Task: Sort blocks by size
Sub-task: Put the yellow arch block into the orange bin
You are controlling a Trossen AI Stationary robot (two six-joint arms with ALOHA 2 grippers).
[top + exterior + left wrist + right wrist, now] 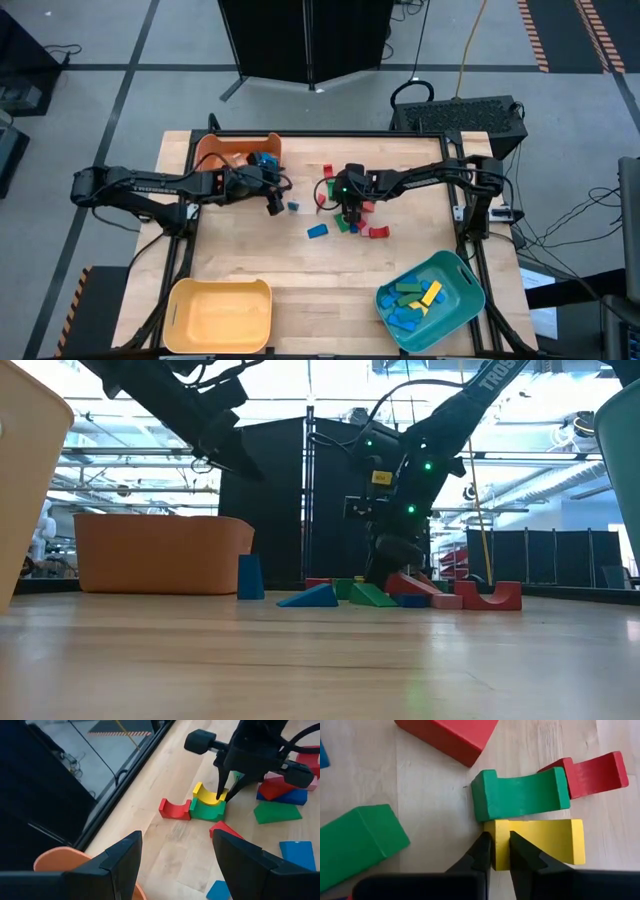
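Note:
A cluster of blocks [352, 224] lies mid-table. It holds a yellow arch [540, 842] beside a green arch [520, 795], a red arch [592, 772], a green bar [357, 842] and a big red block [452, 735]. My right gripper [500, 851] comes down on the cluster and is shut on the yellow arch. My left gripper [273, 207] hangs open above the table by the orange bin [235, 152], holding nothing. A blue wedge [317, 231] and a small blue block [293, 207] lie apart on the wood. My right gripper pinches one end leg of the yellow arch [500, 832] between its two fingers. One finger [482, 852] is outside that end and the other stands in the arch's hollow [212, 796]. The fingers slant down from above. The arch lies hollow-up against the green arch.
A yellow bin [218, 315] stands at the near left. A teal bin [462, 272] at the near right holds several blue, green and yellow blocks. Bare wood lies between the two near bins. A black frame runs round the table's edges.

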